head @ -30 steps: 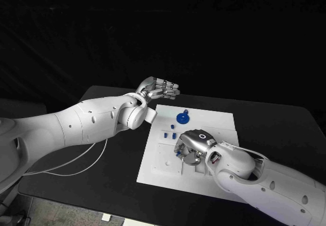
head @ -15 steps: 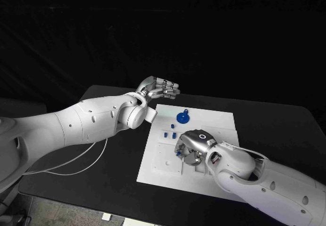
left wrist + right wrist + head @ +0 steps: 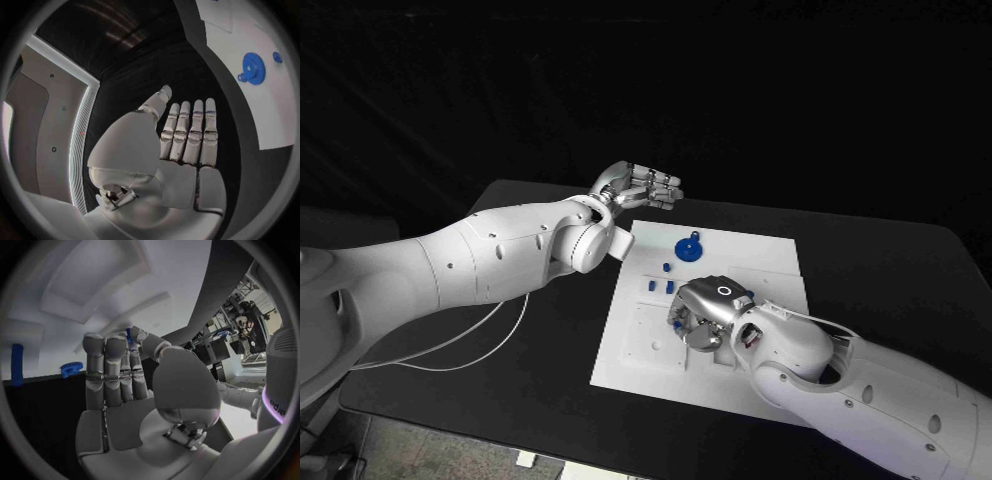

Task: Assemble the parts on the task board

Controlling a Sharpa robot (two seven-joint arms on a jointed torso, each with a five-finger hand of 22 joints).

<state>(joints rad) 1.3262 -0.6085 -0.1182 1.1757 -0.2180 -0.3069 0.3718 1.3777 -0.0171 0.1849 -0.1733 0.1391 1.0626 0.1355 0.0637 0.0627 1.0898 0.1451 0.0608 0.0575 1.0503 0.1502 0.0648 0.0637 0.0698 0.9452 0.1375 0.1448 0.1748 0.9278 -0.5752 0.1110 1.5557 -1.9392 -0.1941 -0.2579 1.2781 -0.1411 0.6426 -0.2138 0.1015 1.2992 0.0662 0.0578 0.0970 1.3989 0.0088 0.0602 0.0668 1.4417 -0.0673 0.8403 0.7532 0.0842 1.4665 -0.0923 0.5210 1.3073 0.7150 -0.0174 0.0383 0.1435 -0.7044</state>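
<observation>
Head view: your right hand (image 3: 708, 308) is hovering low over the task board (image 3: 762, 255) at frame centre, and in the right wrist view its fingers (image 3: 112, 372) are pinching a small blue part (image 3: 129, 335). Keep it upright and line it up before pressing. The left hand (image 3: 639, 188), open and empty, is waiting at upper left beyond the blue gear (image 3: 687, 249).

White task board (image 3: 762, 262) flat mid-table; blue gear (image 3: 687, 249) lying near its far edge, small blue pegs (image 3: 659, 287) standing just below.
</observation>
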